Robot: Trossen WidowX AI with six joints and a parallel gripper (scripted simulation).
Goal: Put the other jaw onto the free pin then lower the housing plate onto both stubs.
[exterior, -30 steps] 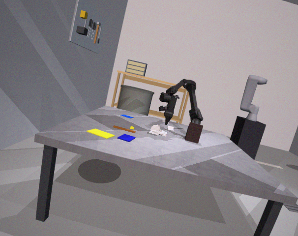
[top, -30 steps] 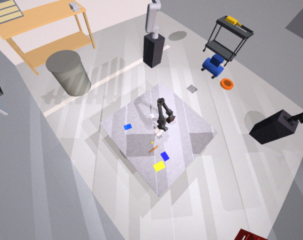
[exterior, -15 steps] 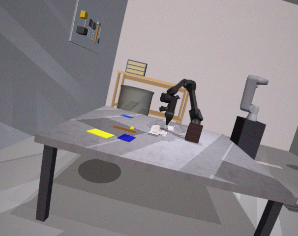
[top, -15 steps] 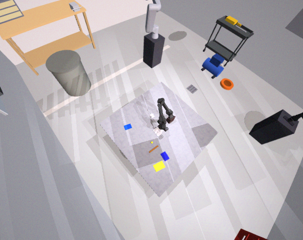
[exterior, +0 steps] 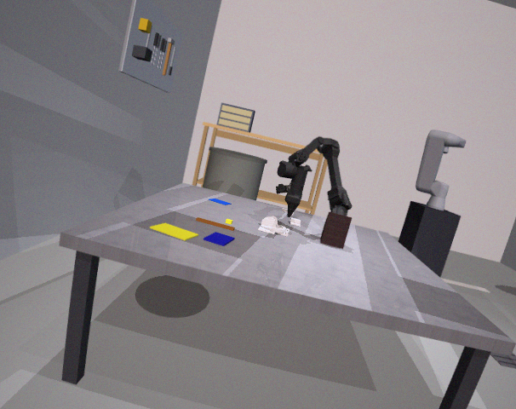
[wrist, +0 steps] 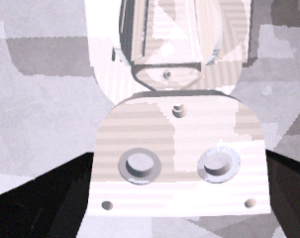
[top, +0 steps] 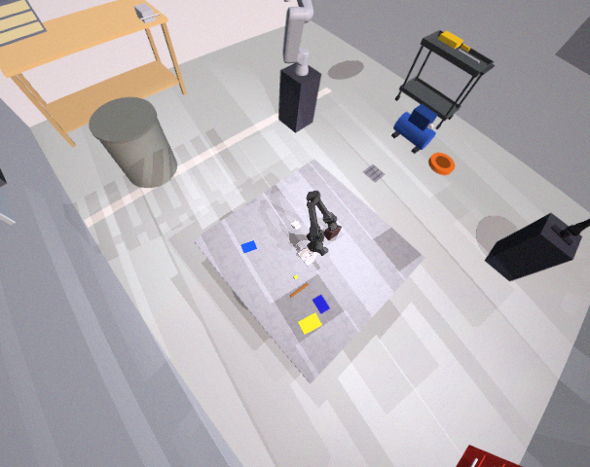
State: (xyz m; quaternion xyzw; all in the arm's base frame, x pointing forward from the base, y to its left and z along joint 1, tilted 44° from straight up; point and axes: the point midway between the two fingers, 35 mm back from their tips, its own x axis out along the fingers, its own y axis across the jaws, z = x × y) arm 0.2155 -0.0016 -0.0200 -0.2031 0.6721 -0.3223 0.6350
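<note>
The pale housing plate (wrist: 189, 195) is gripped by its left and right edges between the black fingers of my gripper (wrist: 175, 160) (exterior: 289, 215) in the wrist view. It has two large ringed holes, with a pale round end visible in each, and several small holes. Whether the stubs pass through them, and whether the plate is seated, I cannot tell. The white gripper base (wrist: 107, 81) (top: 307, 256) (exterior: 272, 223) with its jaws (wrist: 171, 30) lies at and beyond the plate's far edge. The gear teeth and jaw pins are hidden under the plate.
A small white piece (top: 295, 224) lies beyond the assembly. A yellow cube (top: 295, 276) (exterior: 228, 221), an orange strip (top: 299, 290) (exterior: 215, 223), blue pads (top: 320, 304) (top: 248, 246) and a yellow pad (top: 309, 323) (exterior: 174, 231) lie on the table (top: 386, 281).
</note>
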